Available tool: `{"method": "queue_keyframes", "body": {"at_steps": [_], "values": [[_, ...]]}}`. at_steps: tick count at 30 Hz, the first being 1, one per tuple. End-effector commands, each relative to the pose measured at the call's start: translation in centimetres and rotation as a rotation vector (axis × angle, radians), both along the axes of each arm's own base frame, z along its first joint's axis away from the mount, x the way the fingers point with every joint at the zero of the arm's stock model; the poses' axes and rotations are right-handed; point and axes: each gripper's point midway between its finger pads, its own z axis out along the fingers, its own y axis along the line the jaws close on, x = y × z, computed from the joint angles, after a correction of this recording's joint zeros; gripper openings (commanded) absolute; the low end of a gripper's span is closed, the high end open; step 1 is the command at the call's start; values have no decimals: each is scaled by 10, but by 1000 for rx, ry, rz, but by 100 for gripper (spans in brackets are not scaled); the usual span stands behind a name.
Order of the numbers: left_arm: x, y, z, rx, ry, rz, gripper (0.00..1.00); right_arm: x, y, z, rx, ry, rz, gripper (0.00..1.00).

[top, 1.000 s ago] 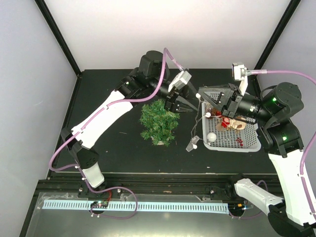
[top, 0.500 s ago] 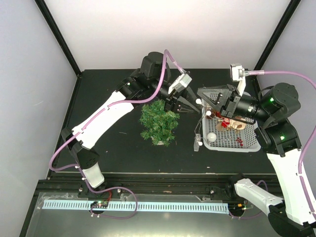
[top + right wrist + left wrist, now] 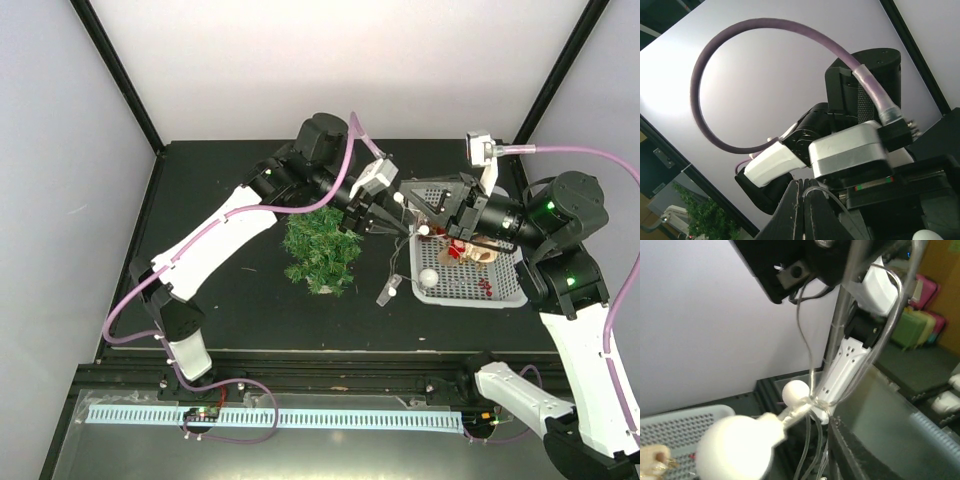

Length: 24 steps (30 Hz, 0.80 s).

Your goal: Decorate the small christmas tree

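The small christmas tree [image 3: 322, 250] stands in the middle of the table; it also shows at the lower left of the right wrist view [image 3: 710, 220]. My right gripper [image 3: 404, 190] is raised left of the basket, shut on the clear wire of a garland [image 3: 395, 262] with white balls that hangs down toward the table. The wire loops out between the closed fingers [image 3: 801, 182]. My left gripper [image 3: 385, 222] is open just below the right one, beside the tree's top right. The garland's balls [image 3: 796, 391] and wire hang right in front of its dark finger [image 3: 875, 455].
A white mesh basket [image 3: 505, 295] at the right holds a white ball, red and gold ornaments; its rim shows in the left wrist view [image 3: 685, 420]. A garland end piece hangs above the table [image 3: 386, 297]. Black frame posts stand at the back corners.
My left gripper has moved slightly right. The hanging garland end has swung slightly. The right arm has barely moved.
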Motion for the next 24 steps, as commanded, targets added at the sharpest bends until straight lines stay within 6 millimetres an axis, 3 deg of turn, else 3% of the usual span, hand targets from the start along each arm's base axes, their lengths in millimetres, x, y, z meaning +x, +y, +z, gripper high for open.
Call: {"method": "queue_keyframes", "body": {"at_steps": [1, 4, 11, 16, 18, 22, 24], "values": [[-7, -1, 18, -46, -22, -37, 23, -9, 0, 4, 18, -25, 28, 1], [-15, -2, 23, -60, -27, -64, 2, -9, 0, 2, 15, -24, 31, 1], [-6, 0, 12, -11, -136, 38, 2, -10, 0, -2, -1, -33, 25, 1], [31, 12, 14, 76, -392, 293, 2, -17, -2, -7, -25, -66, 26, 4], [40, 21, 24, 103, -480, 365, 2, -21, -3, -9, -32, -75, 33, 12], [55, 35, 37, 142, -615, 484, 2, -30, -4, -15, -37, -87, 53, 45], [53, 41, 44, 141, -677, 517, 1, -36, -6, -15, -36, -103, 53, 52]]}}
